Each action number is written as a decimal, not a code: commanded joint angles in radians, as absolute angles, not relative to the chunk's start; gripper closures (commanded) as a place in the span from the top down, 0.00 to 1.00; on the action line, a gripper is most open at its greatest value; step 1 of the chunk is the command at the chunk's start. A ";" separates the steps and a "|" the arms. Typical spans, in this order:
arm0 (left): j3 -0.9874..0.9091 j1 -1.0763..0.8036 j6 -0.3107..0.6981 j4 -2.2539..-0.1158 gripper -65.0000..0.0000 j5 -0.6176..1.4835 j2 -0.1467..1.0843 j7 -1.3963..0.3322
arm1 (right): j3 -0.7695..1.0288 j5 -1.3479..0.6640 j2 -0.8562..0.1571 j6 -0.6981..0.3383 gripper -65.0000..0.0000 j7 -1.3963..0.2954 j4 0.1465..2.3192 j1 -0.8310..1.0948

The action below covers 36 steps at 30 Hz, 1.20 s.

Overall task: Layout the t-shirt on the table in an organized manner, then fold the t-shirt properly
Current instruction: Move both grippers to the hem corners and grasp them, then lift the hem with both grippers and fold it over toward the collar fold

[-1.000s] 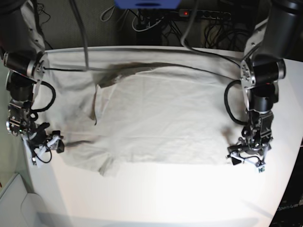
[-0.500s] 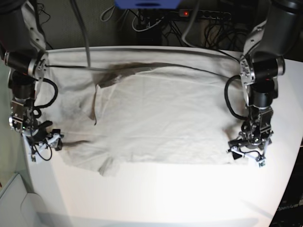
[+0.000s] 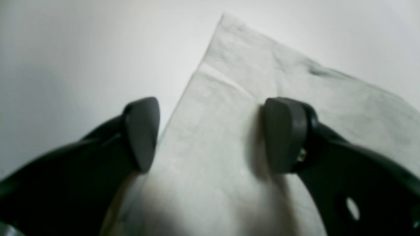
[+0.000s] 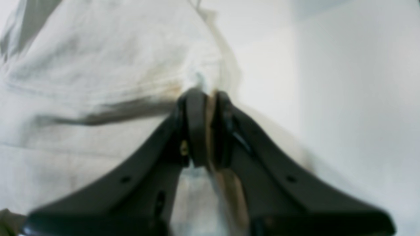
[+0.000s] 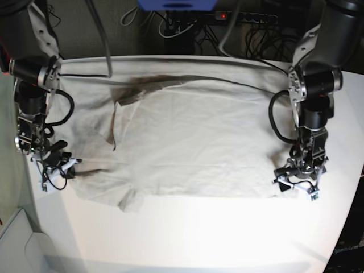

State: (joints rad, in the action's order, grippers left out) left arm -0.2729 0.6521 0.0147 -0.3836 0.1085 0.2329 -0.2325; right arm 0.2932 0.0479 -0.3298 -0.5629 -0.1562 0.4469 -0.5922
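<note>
I am working over the t-shirt (image 5: 187, 142), which is lying spread and wrinkled across the table (image 5: 187, 233). My right pincer (image 4: 208, 127) is pinching a fold of cloth at the shirt's edge, its jaws nearly together. My left pincer (image 3: 210, 134) is standing wide open astride a flat corner, one pad on the fabric, gripping nothing. The cloth is looking light, soft and limp, so I am judging that hems and corners are offering the surest hold.
</note>
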 commanded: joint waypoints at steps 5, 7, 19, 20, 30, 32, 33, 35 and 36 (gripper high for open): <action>-0.275 0.645 0.022 -0.395 0.44 0.114 0.243 -0.228 | 0.292 0.054 -0.343 -0.573 0.05 -0.165 0.455 -0.613; -0.275 0.645 0.022 -0.397 0.24 0.114 0.243 -0.228 | 0.292 0.054 -0.340 -0.573 0.04 -0.165 0.455 -0.613; -0.278 0.647 0.018 -0.410 0.00 0.116 0.243 -0.239 | 0.300 0.048 -0.337 -0.698 0.03 -0.165 0.463 -0.627; -0.278 0.647 0.018 -0.410 0.00 0.120 0.243 -0.239 | 0.300 0.048 -0.338 -0.698 0.03 -0.165 0.463 -0.636; -0.277 0.552 0.016 -0.673 0.00 0.298 0.243 -0.374 | 0.300 0.047 -0.346 -0.698 0.03 -0.185 0.541 -0.642; -0.277 0.516 0.016 -0.757 0.00 0.317 0.243 -0.406 | 0.302 0.047 -0.346 -0.698 0.03 -0.222 0.581 -0.641; -0.277 0.498 0.016 -0.796 0.00 0.328 0.243 -0.423 | 0.305 0.039 -0.344 -0.698 0.02 -0.236 0.599 -0.641; -0.277 0.463 0.015 -0.872 0.00 0.351 0.243 -0.453 | 0.320 0.018 -0.346 -0.698 0.01 -0.262 0.634 -0.627; -0.277 0.449 0.015 -0.900 0.00 0.363 0.243 -0.464 | 0.326 0.015 -0.346 -0.698 0.01 -0.275 0.657 -0.619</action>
